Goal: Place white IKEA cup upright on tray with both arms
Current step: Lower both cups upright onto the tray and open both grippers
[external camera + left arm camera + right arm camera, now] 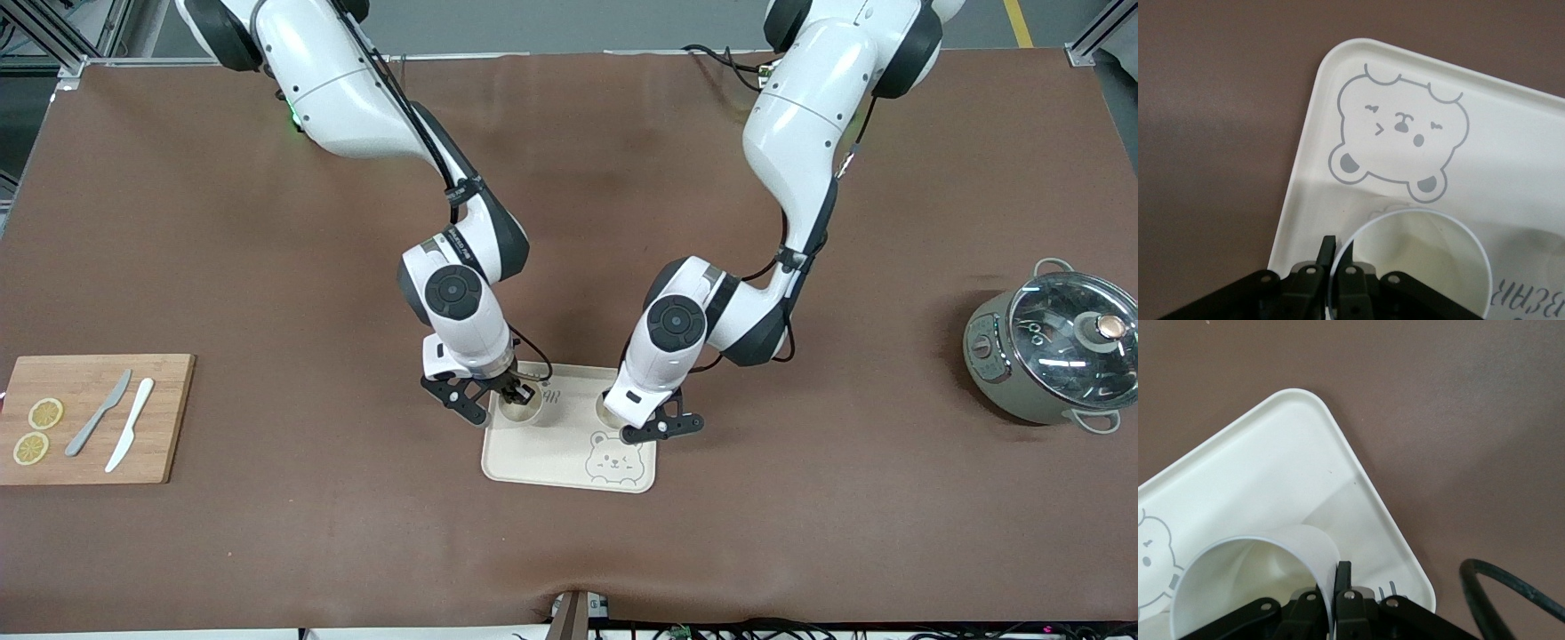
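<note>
The cream tray (569,458) with the bear face (615,460) lies at the table's middle. Two white cups stand mouth up on its half farther from the front camera. My right gripper (514,391) is shut on the rim of the cup (521,409) toward the right arm's end; in the right wrist view its fingers (1343,572) pinch the cup's wall (1251,567) over the tray (1271,453). My left gripper (627,420) is shut on the rim of the other cup (605,411); in the left wrist view its fingers (1327,248) pinch that cup (1418,260) beside the bear on the tray (1511,133).
A wooden cutting board (98,418) with lemon slices and two knives lies at the right arm's end. A grey pot with a glass lid (1058,351) stands at the left arm's end. A black cable (1498,593) hangs near the right wrist.
</note>
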{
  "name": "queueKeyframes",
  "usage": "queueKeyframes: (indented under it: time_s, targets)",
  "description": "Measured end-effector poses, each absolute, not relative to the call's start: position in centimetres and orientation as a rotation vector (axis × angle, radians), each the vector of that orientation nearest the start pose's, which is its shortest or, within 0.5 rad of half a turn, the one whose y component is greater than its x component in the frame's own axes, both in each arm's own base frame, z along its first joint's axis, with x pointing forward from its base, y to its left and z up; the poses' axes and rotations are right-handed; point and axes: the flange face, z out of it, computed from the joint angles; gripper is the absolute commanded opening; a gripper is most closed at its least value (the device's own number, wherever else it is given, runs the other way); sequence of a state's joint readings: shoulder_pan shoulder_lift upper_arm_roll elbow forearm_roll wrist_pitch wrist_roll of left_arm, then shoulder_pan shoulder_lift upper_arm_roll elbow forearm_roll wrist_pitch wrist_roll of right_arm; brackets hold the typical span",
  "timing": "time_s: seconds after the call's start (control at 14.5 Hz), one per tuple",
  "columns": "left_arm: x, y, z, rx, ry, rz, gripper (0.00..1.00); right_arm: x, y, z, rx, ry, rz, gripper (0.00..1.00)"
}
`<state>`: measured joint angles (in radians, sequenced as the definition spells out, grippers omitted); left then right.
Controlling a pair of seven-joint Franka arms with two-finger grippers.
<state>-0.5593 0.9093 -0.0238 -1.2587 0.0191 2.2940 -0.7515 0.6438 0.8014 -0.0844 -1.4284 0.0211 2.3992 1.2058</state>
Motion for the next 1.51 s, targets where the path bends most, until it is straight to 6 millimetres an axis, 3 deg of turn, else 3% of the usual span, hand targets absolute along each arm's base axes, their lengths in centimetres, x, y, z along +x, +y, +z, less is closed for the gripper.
queueKeyframes:
  time_s: [0.14,0.21,0.28,0.34,0.48,0.55,0.62,0.69,0.76,0.83,1.24,1.51]
  targets:
    - [64.1,-41.8,21.8,-3.211,-0.266,-0.165,0.0,61.9,41.3,22.6,-2.882,0.95,-0.241,0.0]
    - [64.0,-41.9,21.7,-3.213,-0.263,-0.168,0.1,61.6,41.6,22.2,-2.885,0.948,-0.244,0.0]
    - [64.0,-42.0,21.7,-3.214,-0.262,-0.17,0.8,61.5,41.8,21.9,-2.889,0.945,-0.245,0.0]
    - [64.0,-42.0,21.7,-3.214,-0.262,-0.171,1.0,61.4,41.9,21.8,-2.891,0.944,-0.245,0.0]
    - [64.0,-42.0,21.7,-3.215,-0.262,-0.173,1.0,61.4,42.0,21.7,-2.888,0.945,-0.249,0.01]
    - [64.0,-42.0,21.7,-3.215,-0.262,-0.174,1.0,61.4,42.0,21.6,-2.887,0.947,-0.251,0.08]
    - [64.1,-42.0,21.7,-3.214,-0.263,-0.175,1.0,61.4,42.0,21.5,-2.886,0.949,-0.252,0.27]
    - [64.1,-41.9,21.7,-3.214,-0.264,-0.177,1.0,61.4,42.0,21.6,-2.885,0.948,-0.254,0.6]
    - [64.2,-41.8,21.7,-3.213,-0.266,-0.178,1.0,61.4,42.0,21.6,-2.884,0.95,-0.255,0.86]
    - [64.2,-41.8,21.7,-3.212,-0.267,-0.179,1.0,61.5,42.0,21.6,-2.882,0.955,-0.255,1.0]
    - [64.1,-41.9,22.2,-3.199,-0.263,-0.148,1.0,61.7,41.8,21.7,-2.897,0.943,-0.287,1.0]
    - [63.4,-41.4,25.5,-3.14,-0.258,-0.024,1.0,61.8,41.8,22.0,-2.898,0.936,-0.301,1.0]
